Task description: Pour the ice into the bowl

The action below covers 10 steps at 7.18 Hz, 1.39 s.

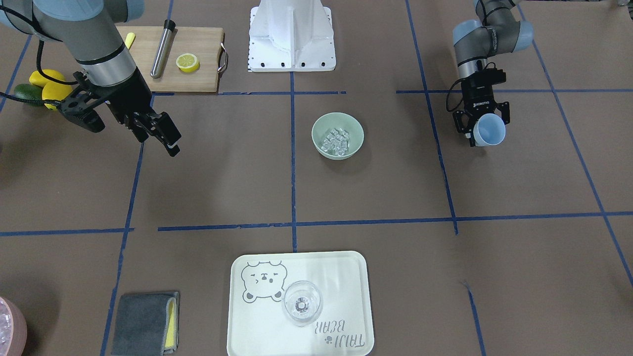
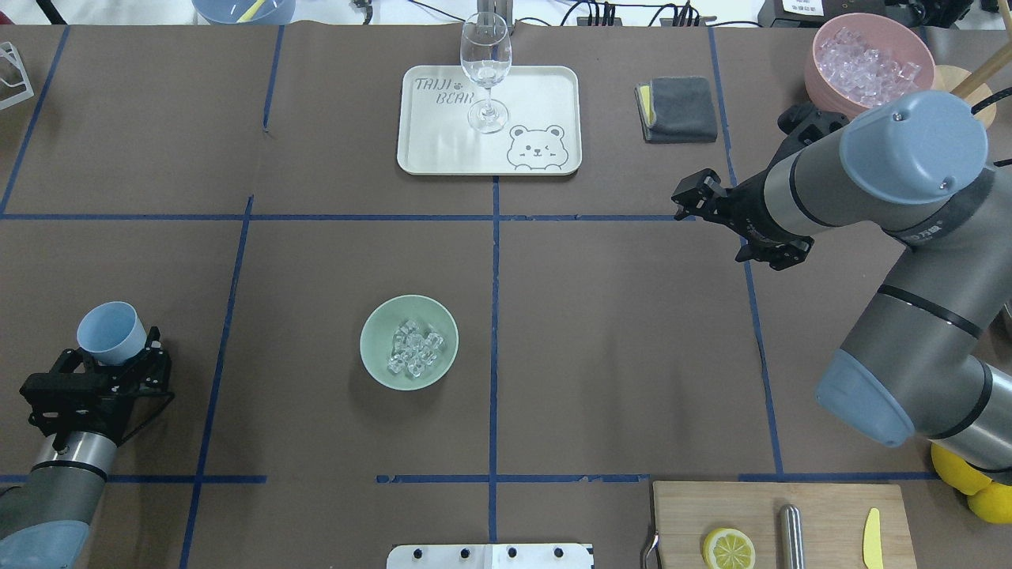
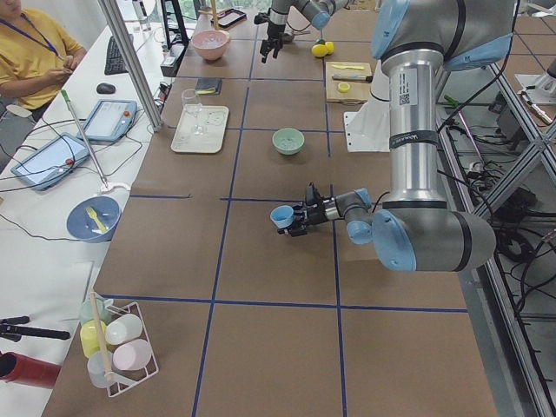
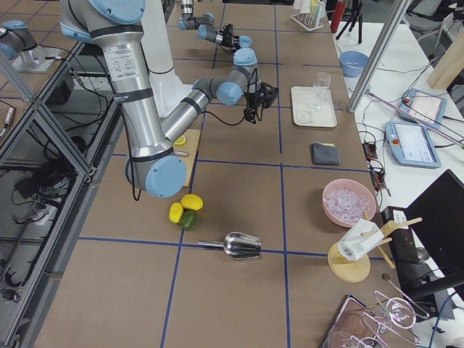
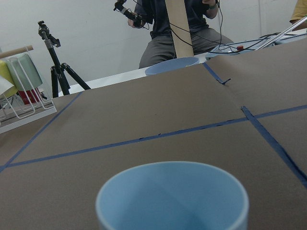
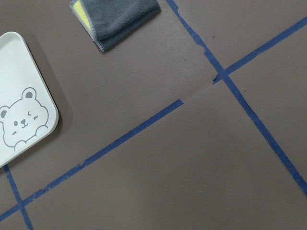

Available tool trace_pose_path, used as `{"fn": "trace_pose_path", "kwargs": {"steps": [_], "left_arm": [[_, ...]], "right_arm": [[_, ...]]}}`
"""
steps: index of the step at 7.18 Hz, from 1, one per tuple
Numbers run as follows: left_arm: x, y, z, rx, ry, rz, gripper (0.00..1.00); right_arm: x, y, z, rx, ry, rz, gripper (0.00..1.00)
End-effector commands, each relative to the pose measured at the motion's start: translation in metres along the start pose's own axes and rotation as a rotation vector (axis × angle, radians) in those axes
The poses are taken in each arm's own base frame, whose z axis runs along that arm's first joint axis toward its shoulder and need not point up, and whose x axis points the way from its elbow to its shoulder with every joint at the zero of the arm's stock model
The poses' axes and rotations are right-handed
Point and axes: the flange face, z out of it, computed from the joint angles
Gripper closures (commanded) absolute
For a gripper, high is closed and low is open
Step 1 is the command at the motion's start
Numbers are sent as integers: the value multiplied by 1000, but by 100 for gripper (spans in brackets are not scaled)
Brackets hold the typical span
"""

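- Two containers hold cubes. The bowl (image 2: 371, 348) has the ice (image 2: 414, 348) as a small heap in its bottom. A pink container (image 2: 822, 79), out beyond the right fingers (image 2: 696, 196), is piled with similar cubes.
- The bowl stands on the bench (image 2: 617, 356) between my two sets of fingers, well apart from both.
- My left fingers (image 2: 152, 357) are clenched on a light blue cup (image 2: 111, 332). Its inside looks bare.
- My right fingers are released and spread wide, with nothing between them, hanging above the bench.
- A wine glass (image 2: 485, 71) stands upright on a white bear tray (image 2: 443, 150), ahead of the right fingers and off toward the left ones. A folded grey cloth (image 2: 680, 108) lies just ahead of the right fingers.
- The left wrist view looks straight over the cup's rim into its bare interior, but the fingers themselves are out of its frame.
- The right wrist view shows only a corner of the tray, the cloth and blue tape lines.
- Only the exterior right view shows a metal scoop (image 4: 243, 246) lying on the bench, well to the right of the right fingers.
- The bowl sits upright with its mouth facing up.
- The cup is tilted. Its long axis runs out from the left fingers, with the mouth turned up and away from the robot's base.
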Motion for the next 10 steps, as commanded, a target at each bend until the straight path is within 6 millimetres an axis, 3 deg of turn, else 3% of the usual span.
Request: {"fn": "trace_pose_path", "kwargs": {"steps": [1, 3, 6, 7, 10], "left_arm": [[-27, 7, 13, 16, 33, -101, 100], [-36, -2, 24, 38, 6, -89, 100], [-32, -17, 19, 59, 63, -118, 100], [-44, -4, 24, 60, 48, -95, 100], [-41, -13, 34, 100, 27, -119, 98]], "right_arm": [[-1, 1, 0, -2, -1, -2, 0], [-1, 2, -1, -2, -3, -2, 0], [-2, 1, -1, 3, -5, -3, 0], [-2, 1, -1, 4, -5, -3, 0], [-2, 3, 0, 1, -4, -5, 0]]}}
